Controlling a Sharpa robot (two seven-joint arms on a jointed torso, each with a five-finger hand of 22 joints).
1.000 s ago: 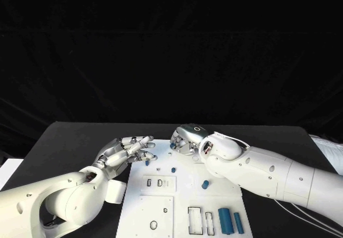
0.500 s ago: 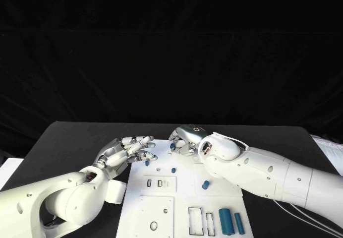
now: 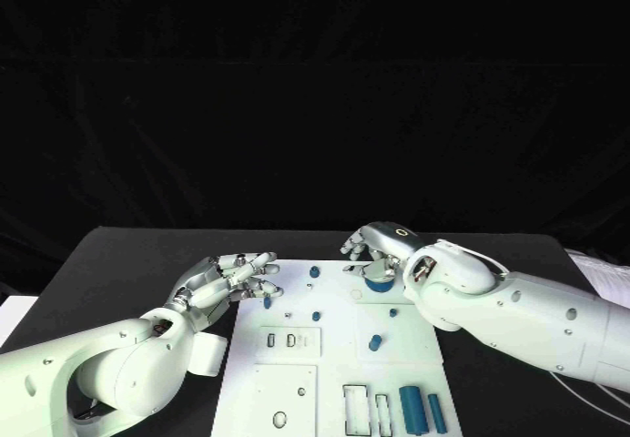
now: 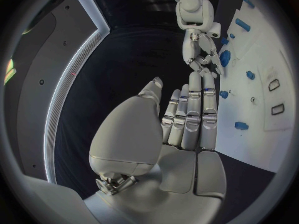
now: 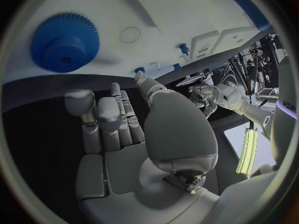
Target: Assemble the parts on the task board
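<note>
So the right hand hangs over the far right part of the task board, right above a blue gear that sits flat on the white plate. In the right wrist view its fingers are loosely apart with nothing between them, so it holds nothing. The left hand sits at the board's far left edge, fingers stretched out side by side, also holding nothing, with a small blue peg well below its fingertips.

The rest of the parts are spread out: two long blue bars near the right near corner, a short blue piece mid-board, a few more small pegs toward the far end.

What worries me: the gear lies flat and low, so if the fingers come down off-centre they'd probably just shove it across the plate instead of getting under its toothed rim. It looks like smooth plastic, so a pinch on the teeth could slip or tip it. The left fingertips are high enough above that little peg that a small drift wouldn't knock it over or roll it away.
</note>
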